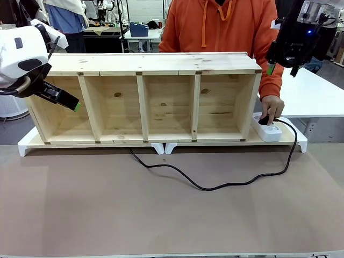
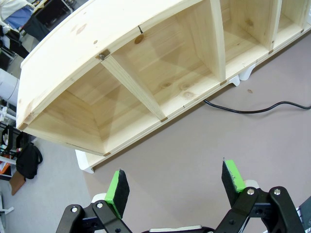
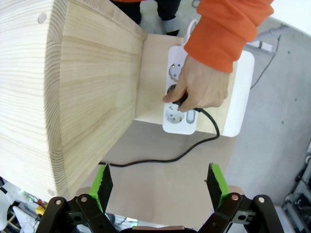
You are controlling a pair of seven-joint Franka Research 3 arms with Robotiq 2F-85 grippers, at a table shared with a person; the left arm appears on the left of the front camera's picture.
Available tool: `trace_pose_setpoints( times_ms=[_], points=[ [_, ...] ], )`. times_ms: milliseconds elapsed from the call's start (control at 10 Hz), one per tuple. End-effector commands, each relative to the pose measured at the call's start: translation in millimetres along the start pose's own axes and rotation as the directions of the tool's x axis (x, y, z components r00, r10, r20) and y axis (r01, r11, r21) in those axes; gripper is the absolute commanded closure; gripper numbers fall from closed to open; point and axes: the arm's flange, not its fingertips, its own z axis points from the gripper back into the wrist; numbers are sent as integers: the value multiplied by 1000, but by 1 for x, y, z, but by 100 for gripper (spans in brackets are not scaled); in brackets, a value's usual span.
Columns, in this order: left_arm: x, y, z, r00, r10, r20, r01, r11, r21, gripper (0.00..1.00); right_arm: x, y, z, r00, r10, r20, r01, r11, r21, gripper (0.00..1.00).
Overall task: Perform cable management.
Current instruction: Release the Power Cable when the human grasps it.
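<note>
The thin black power cable lies loose on the grey-brown matte counter, its long run going roughly side to side along the front of the shelf: one end disappears under the shelf's front edge near the middle, the cord then sags toward the robot in a shallow curve and climbs again at the robot's right, looping up to its chunky black plug. The plug points down into the white plastic multi-socket power strip, which sits on the shelf's white base board just beside the right end panel. The person's hand, coming out of an orange sleeve, grips the plug from above. The long pale pine shelf unit lies on its side, four open square compartments facing the robot, with visible grain and knots. The robot's left hand, black with green pads, hangs in front of the leftmost compartment with its fingers spread wide and nothing between them. The robot's right hand hovers above the shelf's right end, also spread wide and empty, looking down on the strip and plug.
</note>
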Motion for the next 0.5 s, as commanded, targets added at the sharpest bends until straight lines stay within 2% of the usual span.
trace_pose_setpoints(
  times_ms=[0,400],
  points=[
    [-1,0,1,1000,-8,-9,8,1000,11,0,0,0,0,1000,-13,-3,13,1000,3,0],
    [-1,0,1,1000,-8,-9,8,1000,11,0,0,0,0,1000,-13,-3,13,1000,3,0]
  ],
)
